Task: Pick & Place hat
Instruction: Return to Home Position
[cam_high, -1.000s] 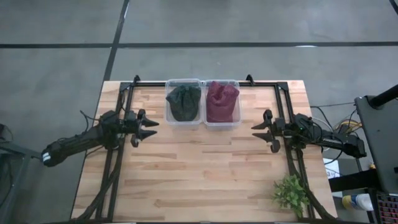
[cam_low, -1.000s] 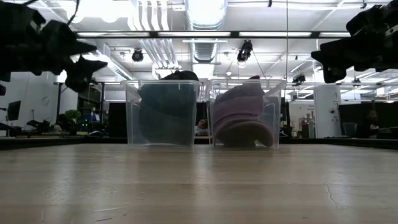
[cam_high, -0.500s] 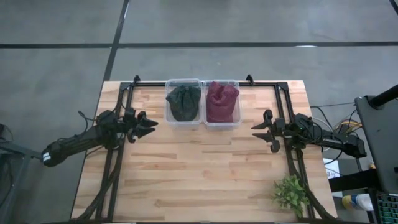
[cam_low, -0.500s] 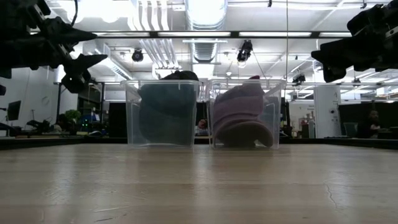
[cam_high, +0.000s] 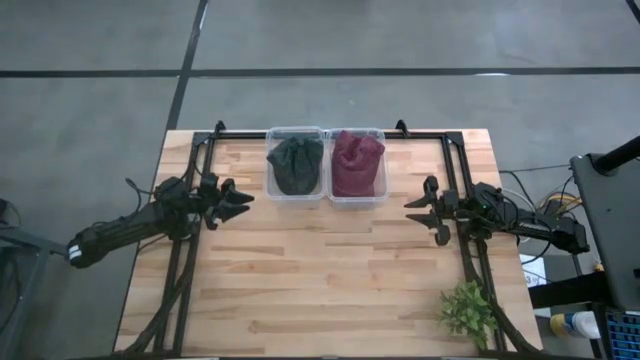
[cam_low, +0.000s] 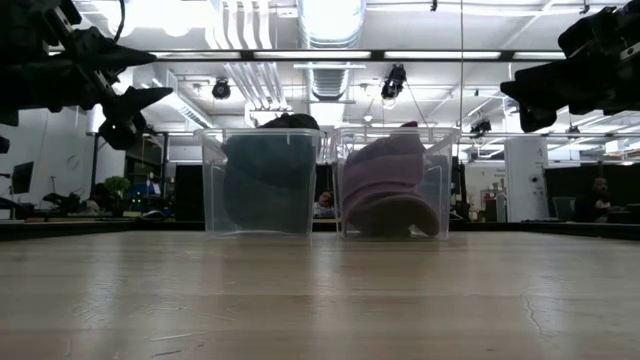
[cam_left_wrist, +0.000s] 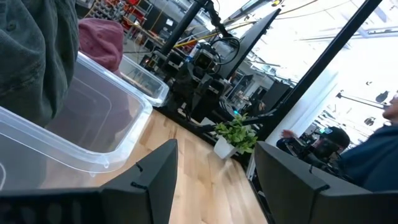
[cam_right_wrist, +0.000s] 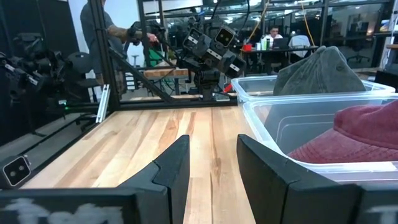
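Note:
Two clear bins stand side by side at the table's far middle. The left bin (cam_high: 271, 192) holds a dark green hat (cam_high: 295, 165), and the right bin (cam_high: 381, 192) holds a maroon hat (cam_high: 357, 163). Each hat rests on its bin's floor, and its top rises above the rim (cam_low: 288, 122) (cam_low: 405, 130). My left gripper (cam_high: 245, 204) hovers level at the table's left, pointing toward the bins, open and empty (cam_left_wrist: 214, 186). My right gripper (cam_high: 412, 212) hovers level at the table's right, open and empty (cam_right_wrist: 214, 168).
A small green plant (cam_high: 467, 310) stands at the table's near right corner. Black frame rails (cam_high: 190, 250) (cam_high: 470, 260) run along the left and right sides. Bare wood lies between the grippers and in front of the bins. A person (cam_left_wrist: 373, 149) shows beyond the table.
My left gripper has rolled about the line along which it points, staying in place with its fingers apart as before. Its two fingers, once side by side in the high view, now stand more one over the other. The hats and bins have stayed put.

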